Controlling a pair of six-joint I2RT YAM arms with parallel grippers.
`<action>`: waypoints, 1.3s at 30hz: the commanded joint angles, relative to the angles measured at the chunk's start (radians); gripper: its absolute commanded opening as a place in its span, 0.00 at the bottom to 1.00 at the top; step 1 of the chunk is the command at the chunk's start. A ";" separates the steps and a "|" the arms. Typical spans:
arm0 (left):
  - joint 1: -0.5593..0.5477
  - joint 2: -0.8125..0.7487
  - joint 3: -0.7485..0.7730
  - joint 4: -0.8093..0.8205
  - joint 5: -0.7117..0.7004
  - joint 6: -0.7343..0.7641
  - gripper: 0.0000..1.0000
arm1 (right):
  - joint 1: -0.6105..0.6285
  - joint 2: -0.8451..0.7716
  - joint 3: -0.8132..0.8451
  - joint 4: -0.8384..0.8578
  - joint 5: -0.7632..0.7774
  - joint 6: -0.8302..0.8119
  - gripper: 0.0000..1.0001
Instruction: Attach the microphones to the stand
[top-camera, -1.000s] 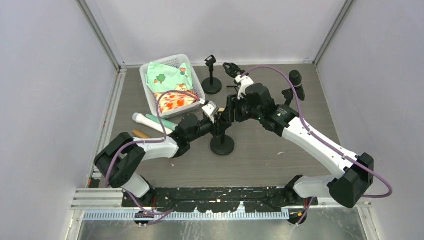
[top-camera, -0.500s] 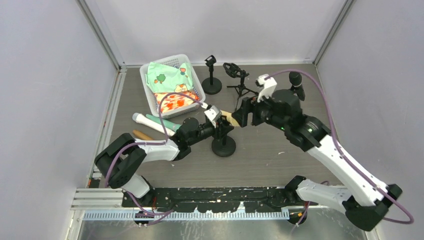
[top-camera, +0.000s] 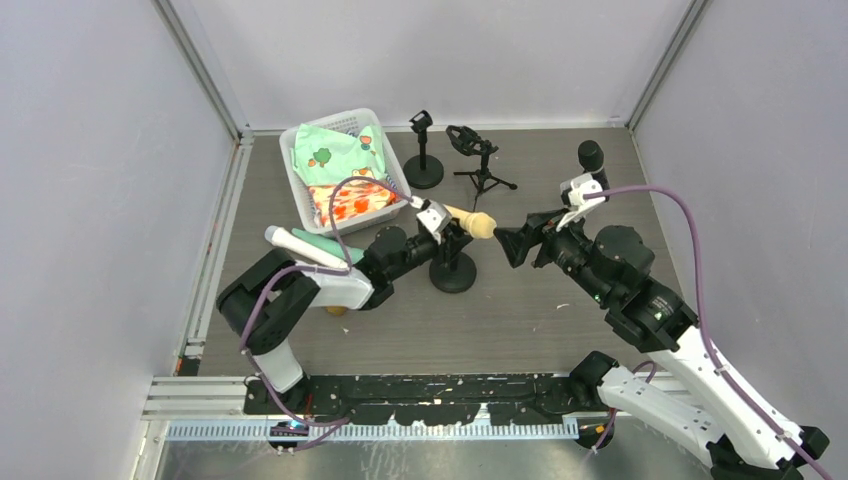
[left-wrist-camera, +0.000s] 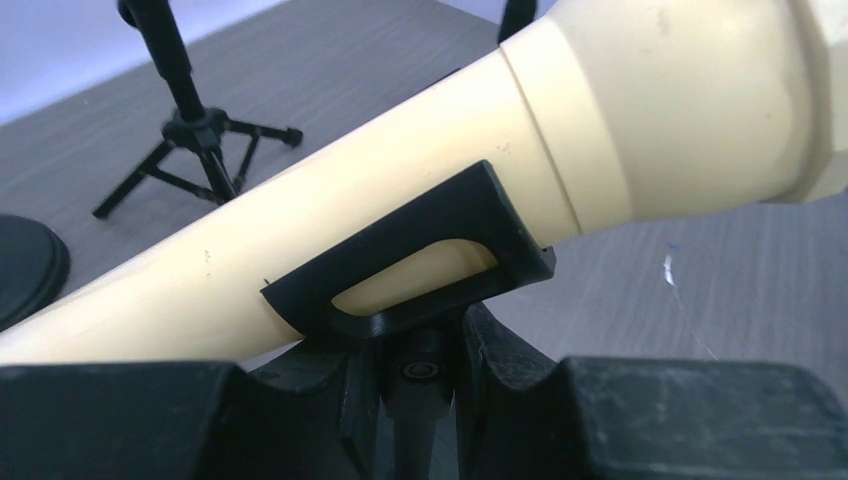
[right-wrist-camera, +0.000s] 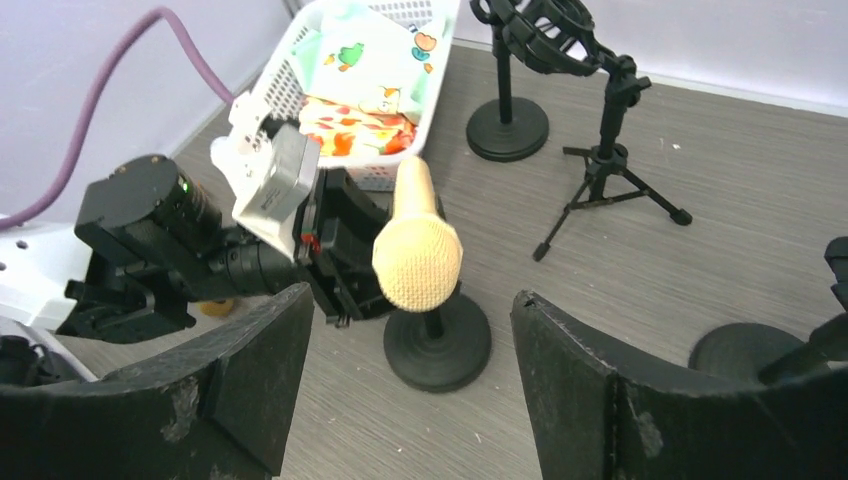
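Note:
A cream microphone (top-camera: 468, 220) lies tilted in the black clip (left-wrist-camera: 420, 262) of a round-based stand (top-camera: 453, 272) at the table's middle. My left gripper (top-camera: 440, 243) is shut on that stand's stem just under the clip; the left wrist view shows its fingers (left-wrist-camera: 500, 350) closed round the stem. My right gripper (top-camera: 512, 243) is open and empty, to the right of the microphone's head (right-wrist-camera: 418, 262) and apart from it. A black microphone (top-camera: 591, 158) stands in a stand at the right. A white microphone (top-camera: 293, 242) and a green one (top-camera: 330, 246) lie on the table at the left.
A white basket (top-camera: 288, 160) with printed cloths stands at the back left. An empty round-based stand (top-camera: 423, 160) and a tripod stand with a shock mount (top-camera: 478, 160) stand at the back. A small tan object (top-camera: 337, 310) shows under the left arm.
My right gripper has let go of the cream microphone and drawn back to the right. The microphone stays in the clip. My left gripper and the stand shifted slightly.

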 joint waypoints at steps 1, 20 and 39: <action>0.018 0.043 0.155 0.216 0.002 0.041 0.00 | -0.003 -0.032 -0.014 0.059 0.072 -0.025 0.77; -0.016 0.444 0.649 0.099 0.055 0.045 0.00 | -0.003 -0.244 0.046 -0.084 0.237 -0.039 0.77; -0.077 0.753 1.068 -0.101 0.015 0.119 0.00 | -0.003 -0.353 0.134 -0.188 0.356 -0.063 0.77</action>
